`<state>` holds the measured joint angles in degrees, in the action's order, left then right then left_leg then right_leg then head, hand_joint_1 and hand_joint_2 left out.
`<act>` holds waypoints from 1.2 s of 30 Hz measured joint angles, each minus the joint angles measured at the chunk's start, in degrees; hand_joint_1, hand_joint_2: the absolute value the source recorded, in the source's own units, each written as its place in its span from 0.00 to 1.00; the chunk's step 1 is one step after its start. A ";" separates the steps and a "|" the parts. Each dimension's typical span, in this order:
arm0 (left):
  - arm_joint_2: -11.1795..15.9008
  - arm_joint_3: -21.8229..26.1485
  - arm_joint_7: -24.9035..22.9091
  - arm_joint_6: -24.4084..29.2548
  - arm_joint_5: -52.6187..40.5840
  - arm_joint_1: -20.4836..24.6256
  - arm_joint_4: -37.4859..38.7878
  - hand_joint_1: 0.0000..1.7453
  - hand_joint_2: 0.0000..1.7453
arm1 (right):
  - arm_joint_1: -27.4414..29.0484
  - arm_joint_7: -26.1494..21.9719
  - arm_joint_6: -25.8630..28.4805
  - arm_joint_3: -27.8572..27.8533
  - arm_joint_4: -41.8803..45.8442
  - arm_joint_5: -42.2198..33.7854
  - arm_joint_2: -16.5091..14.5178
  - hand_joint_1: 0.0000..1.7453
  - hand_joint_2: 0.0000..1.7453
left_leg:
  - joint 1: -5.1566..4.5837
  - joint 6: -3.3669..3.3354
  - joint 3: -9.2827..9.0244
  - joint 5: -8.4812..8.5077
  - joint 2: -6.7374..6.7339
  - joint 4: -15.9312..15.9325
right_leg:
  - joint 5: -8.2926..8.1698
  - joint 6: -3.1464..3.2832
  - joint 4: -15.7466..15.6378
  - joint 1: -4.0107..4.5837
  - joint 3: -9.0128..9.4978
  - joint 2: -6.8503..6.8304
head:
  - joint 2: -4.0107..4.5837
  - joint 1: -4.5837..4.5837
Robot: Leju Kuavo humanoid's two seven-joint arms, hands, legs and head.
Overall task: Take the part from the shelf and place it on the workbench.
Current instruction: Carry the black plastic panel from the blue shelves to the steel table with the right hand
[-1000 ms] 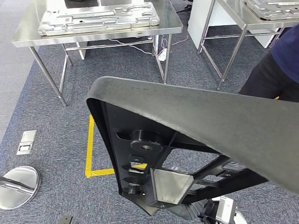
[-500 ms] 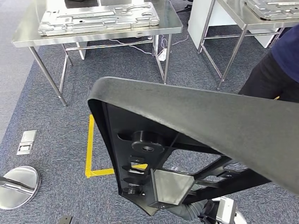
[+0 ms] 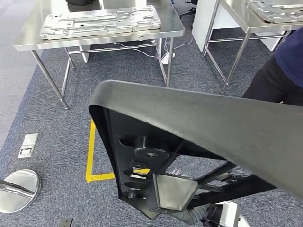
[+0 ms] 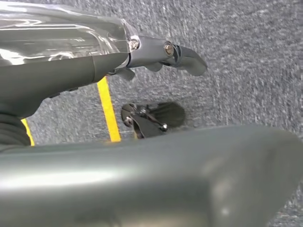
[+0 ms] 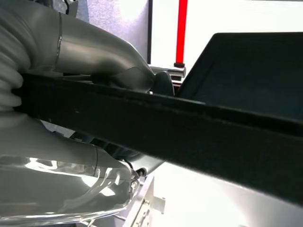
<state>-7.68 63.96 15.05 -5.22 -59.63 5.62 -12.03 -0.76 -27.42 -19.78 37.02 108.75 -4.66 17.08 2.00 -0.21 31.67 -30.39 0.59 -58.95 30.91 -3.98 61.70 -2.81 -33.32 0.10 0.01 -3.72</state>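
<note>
The large black moulded part is held up off the floor, close under the head camera, and spans from the middle of the view out past its right edge. Its curved rim faces up; below it the ribbed underside shows a round boss and open cut-outs.

In the right wrist view the right hand has its grey fingers on one side of the part's dark edge and its thumb on the other, clamped on that edge. In the left wrist view the left hand lies alongside a broad grey surface of the part, with dark fingers stretched out over the carpet; whether they grip anything I cannot tell.

Ahead stands a steel workbench, its surface carrying a flat stamped metal panel that runs nearly to the near edge; a bare strip is left along the right edge. A second steel bench stands further right with another panel on it. Between the part and the first bench is open grey carpet, marked with yellow tape. A person's dark clothing is close at the part's right. A round metal base and a floor socket plate lie on the carpet at the left.
</note>
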 joint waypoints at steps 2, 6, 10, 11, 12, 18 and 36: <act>0.15 0.02 0.07 0.00 -0.01 0.04 0.00 0.00 0.00 | 0.22 0.01 0.00 -0.01 0.01 0.01 -0.02 1.00 1.00 | -0.12 0.94 0.27 -0.66 0.18 -0.85 | 0.48 0.77 -0.77 0.06 0.29 0.40 | 0.01 0.11; 0.14 0.02 0.14 0.02 -0.03 0.09 0.01 0.00 0.00 | 0.43 -0.02 0.00 -0.03 0.13 0.02 -0.09 1.00 1.00 | 0.08 1.36 0.96 -2.05 0.00 -2.72 | 0.71 2.49 -0.55 0.11 0.31 0.13 | -0.01 0.11; 0.14 0.02 0.20 0.07 -0.05 0.08 0.01 0.00 0.00 | 0.51 -0.10 0.00 -0.04 0.25 0.02 -0.14 1.00 1.00 | -0.25 1.10 8.04 -7.36 -0.17 -16.02 | 1.11 3.19 -0.55 0.54 0.51 -0.32 | 0.01 0.11; 0.14 0.02 0.20 0.08 -0.06 0.02 0.01 0.00 0.00 | 0.53 -0.10 0.00 -0.04 0.25 0.02 -0.14 1.00 1.00 | -0.44 0.79 9.00 -6.98 -0.17 -17.26 | 1.27 3.35 -0.55 0.71 0.68 -0.34 | 0.00 0.11; 0.14 0.02 0.20 0.11 -0.08 -0.02 0.00 0.00 0.00 | 0.53 -0.10 0.00 -0.04 0.25 0.02 -0.14 1.00 1.00 | -0.70 0.32 8.94 -5.47 -0.18 -16.29 | 1.48 3.49 -0.55 0.89 0.96 -0.33 | 0.00 0.11; 0.31 0.02 0.26 0.55 -0.18 -0.01 0.01 0.00 0.00 | 0.51 -0.14 0.02 -0.07 0.54 0.02 -0.18 1.00 1.00 | -2.86 -3.13 4.41 1.73 -0.27 -3.68 | 2.45 2.96 -0.78 1.22 1.94 -0.21 | 0.01 0.12; 0.03 0.02 0.25 0.66 -0.19 0.30 0.01 0.00 0.00 | 0.56 -0.16 0.39 -0.16 0.77 0.02 -0.20 1.00 1.00 | -2.30 -1.03 2.37 -0.12 -0.36 -2.03 | -0.08 3.50 -1.75 1.53 0.43 -0.18 | 0.01 0.14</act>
<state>-7.65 63.98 15.30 -4.57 -59.82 5.92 -12.02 -0.20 -27.58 -19.39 36.86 109.52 -4.63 16.88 -0.30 -1.24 34.05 -30.51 0.23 -60.98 30.82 -0.48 59.95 -1.28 -32.89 -0.08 0.02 -3.57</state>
